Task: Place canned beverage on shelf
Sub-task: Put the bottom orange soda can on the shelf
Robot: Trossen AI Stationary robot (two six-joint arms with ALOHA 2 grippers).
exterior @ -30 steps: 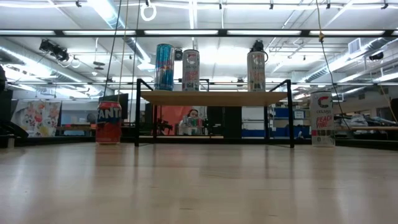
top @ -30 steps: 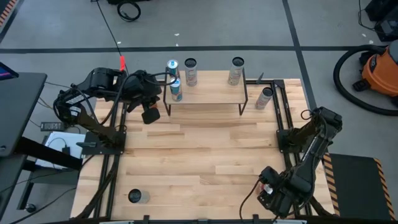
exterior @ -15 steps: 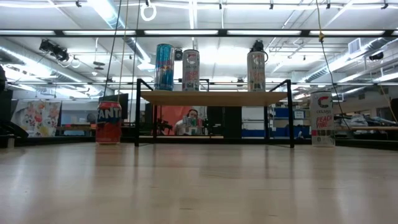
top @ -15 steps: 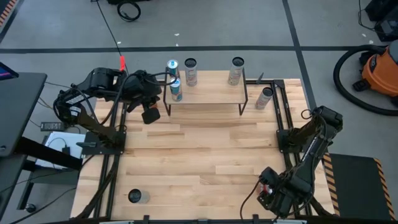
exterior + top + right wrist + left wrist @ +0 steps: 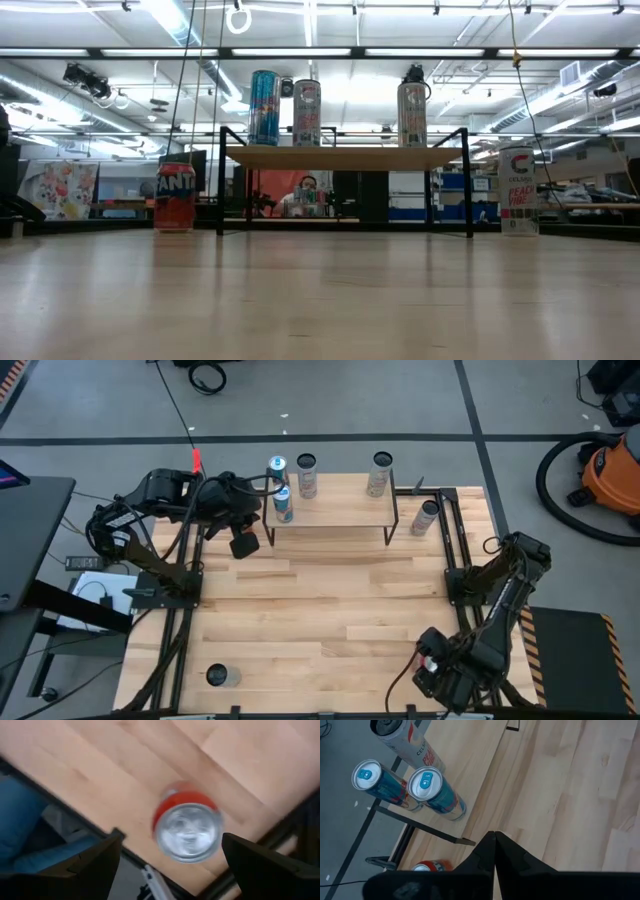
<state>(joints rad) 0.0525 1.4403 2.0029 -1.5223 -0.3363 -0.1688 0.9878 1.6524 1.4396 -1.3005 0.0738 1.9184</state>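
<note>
Left jaws point(image 5: 494, 836): clenched, empty, beside shelf point(image 5: 330, 512).
Right jaws point(image 5: 167, 852): spread wide, above red can point(image 5: 187, 828).
Shelf: four cans on top.

Two dark, jointed arms trail black cables; the left arm point(image 5: 160, 500) bears a red tag.

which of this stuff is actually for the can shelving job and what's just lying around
For the job:
shelf
four cans on it
red can under the open right gripper
white can beside the shelf
red Fanta can
lone can at a table corner

Lying about:
vacuum cleaner
coiled cable on the floor
</note>
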